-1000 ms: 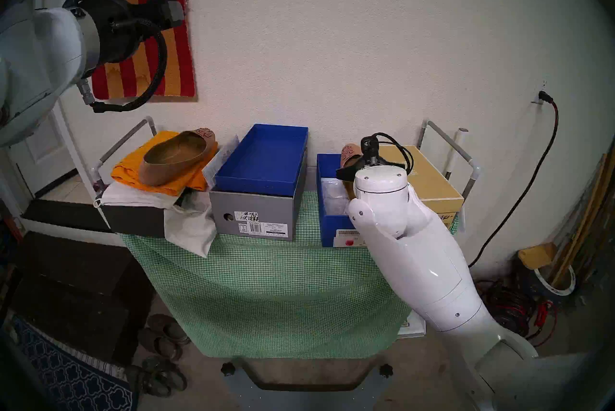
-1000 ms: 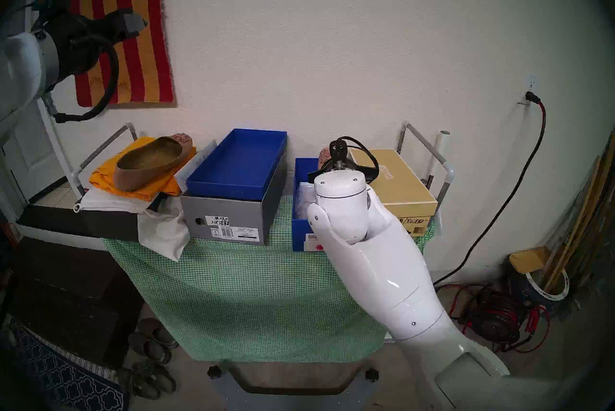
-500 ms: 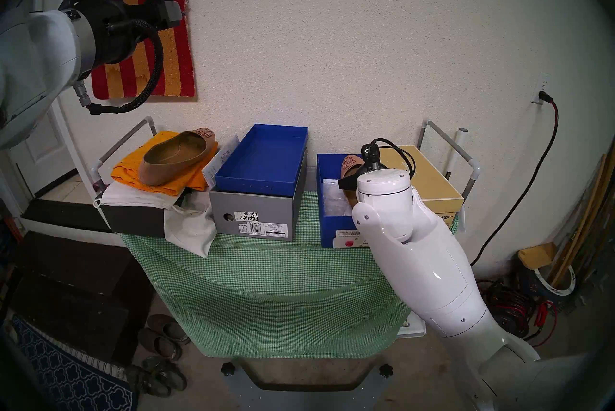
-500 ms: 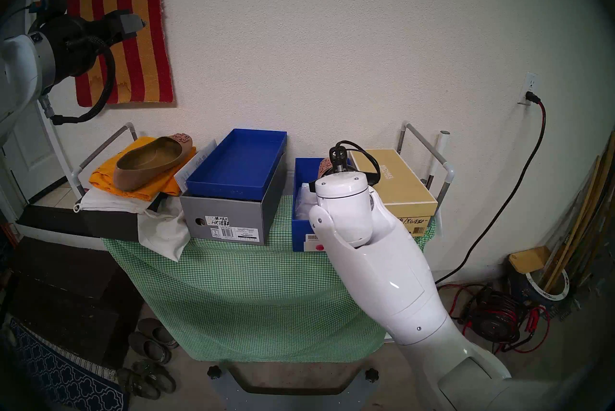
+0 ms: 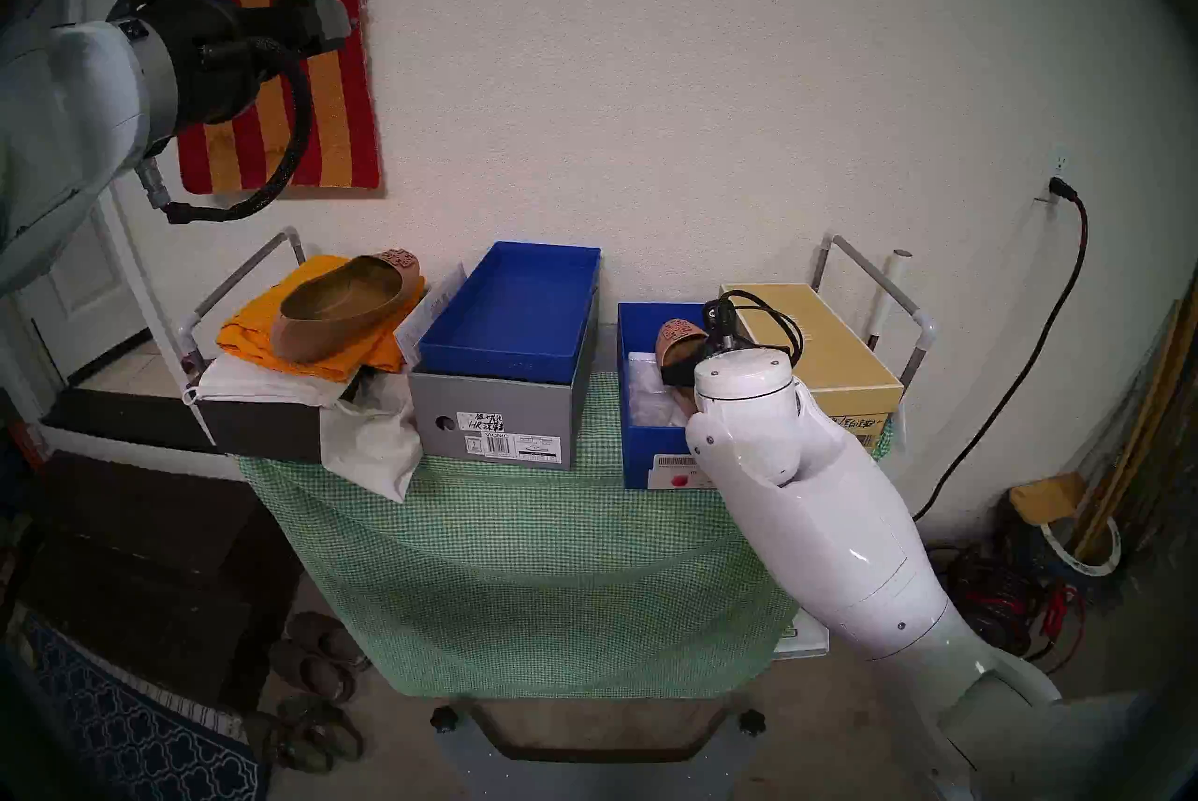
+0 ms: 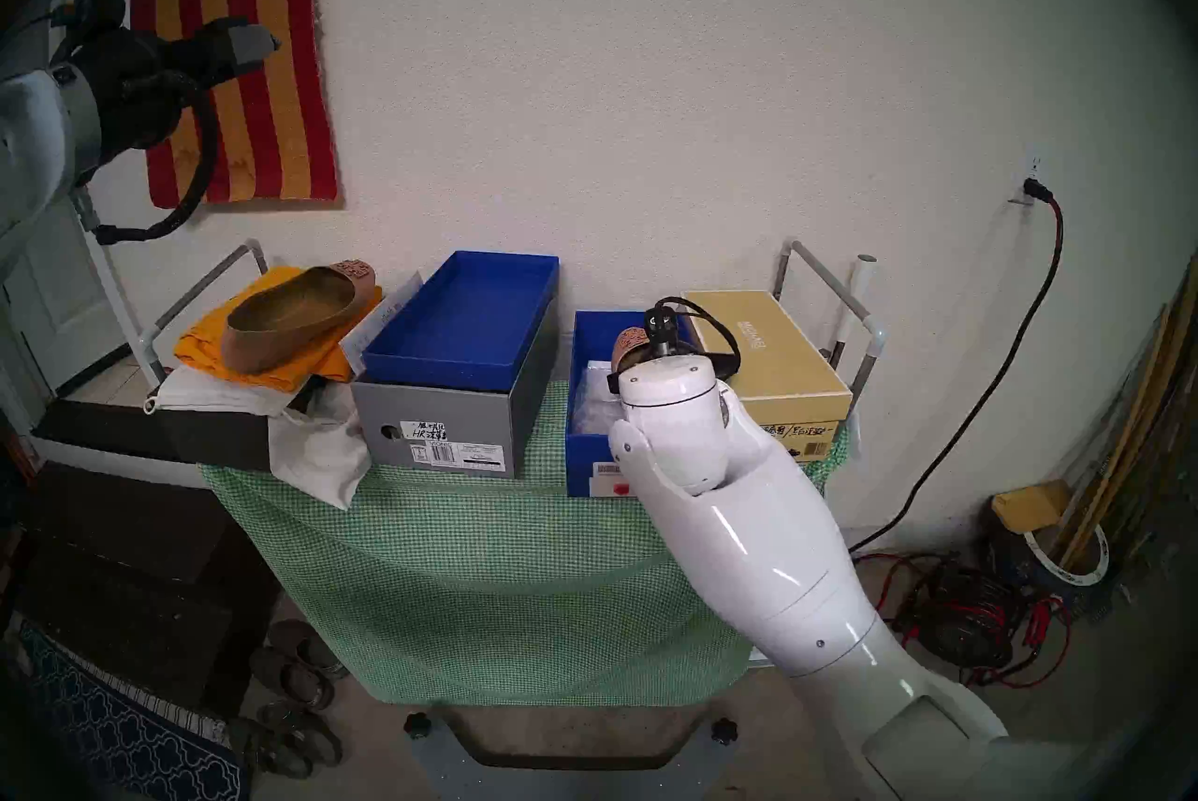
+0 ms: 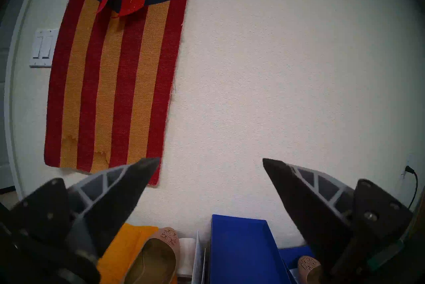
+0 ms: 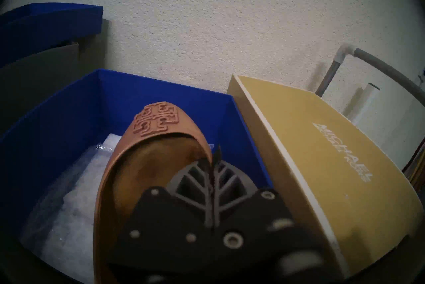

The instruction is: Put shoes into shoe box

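Observation:
One tan-pink shoe (image 5: pixel 343 307) lies on an orange cloth at the table's left, also low in the left wrist view (image 7: pixel 156 256). The other shoe (image 8: pixel 156 150) hangs, toe toward the far end, inside the open blue shoe box (image 5: pixel 638 443), over white wrapping; my right gripper (image 8: pixel 212 161) is shut on its right side rim. From the head the right wrist hides most of this shoe (image 5: pixel 677 336). My left gripper (image 7: pixel 211 159) is open and empty, raised high at the left in front of the wall flag (image 5: pixel 330 18).
A grey box with a blue tray (image 5: pixel 505 391) stands left of the shoe box, and a gold box (image 5: pixel 823 339) presses against its right side. A black box (image 5: pixel 194 424) and a white bag carry the orange cloth (image 5: pixel 259 333). Pipe rails (image 5: pixel 869 274) flank the green-checked table (image 5: pixel 518 553).
My right gripper has come down with the shoe, from above the blue box's far end into the box. The left arm has drifted slightly to the left.

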Robot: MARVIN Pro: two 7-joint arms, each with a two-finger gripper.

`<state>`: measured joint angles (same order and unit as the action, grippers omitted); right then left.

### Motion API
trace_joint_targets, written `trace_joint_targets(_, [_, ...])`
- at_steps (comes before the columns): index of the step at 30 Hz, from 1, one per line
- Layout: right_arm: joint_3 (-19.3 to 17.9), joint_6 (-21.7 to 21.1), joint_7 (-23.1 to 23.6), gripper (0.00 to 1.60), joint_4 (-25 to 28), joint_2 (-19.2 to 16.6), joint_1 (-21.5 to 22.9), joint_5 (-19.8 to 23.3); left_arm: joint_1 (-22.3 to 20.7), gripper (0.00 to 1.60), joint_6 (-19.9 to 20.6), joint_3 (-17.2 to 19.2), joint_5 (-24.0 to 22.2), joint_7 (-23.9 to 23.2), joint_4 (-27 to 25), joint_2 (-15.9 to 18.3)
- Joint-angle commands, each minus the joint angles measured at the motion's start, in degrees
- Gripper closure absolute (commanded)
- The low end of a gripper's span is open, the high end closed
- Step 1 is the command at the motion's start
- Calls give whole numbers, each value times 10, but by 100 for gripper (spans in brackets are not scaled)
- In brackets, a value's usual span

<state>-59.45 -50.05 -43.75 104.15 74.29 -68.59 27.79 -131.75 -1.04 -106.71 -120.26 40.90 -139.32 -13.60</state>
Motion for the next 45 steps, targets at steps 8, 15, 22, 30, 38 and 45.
trace_joint_targets(8, [0,42,-1,160,-5,-3,2,-18,-12,0,-1,-6,4,-4,0,-10])
trace_joint_targets(15, [-13,32,-8,160,2,-2,-4,-17,-15,0,-1,-8,4,-5,0,-9])
trace_joint_targets(22, [-23,26,-2,160,4,-3,-9,-11,-16,0,0,-10,5,-5,0,-9])
trace_joint_targets(30, [-22,14,2,81,12,-7,-14,-4,-18,0,0,-11,5,-4,0,-8])
trace_joint_targets(38, [-27,12,17,0,30,-10,-19,11,-19,0,1,-12,6,-4,0,-7])
trace_joint_targets(45, [-35,58,23,0,54,-3,-14,11,-20,0,-7,-29,10,-11,0,-15])
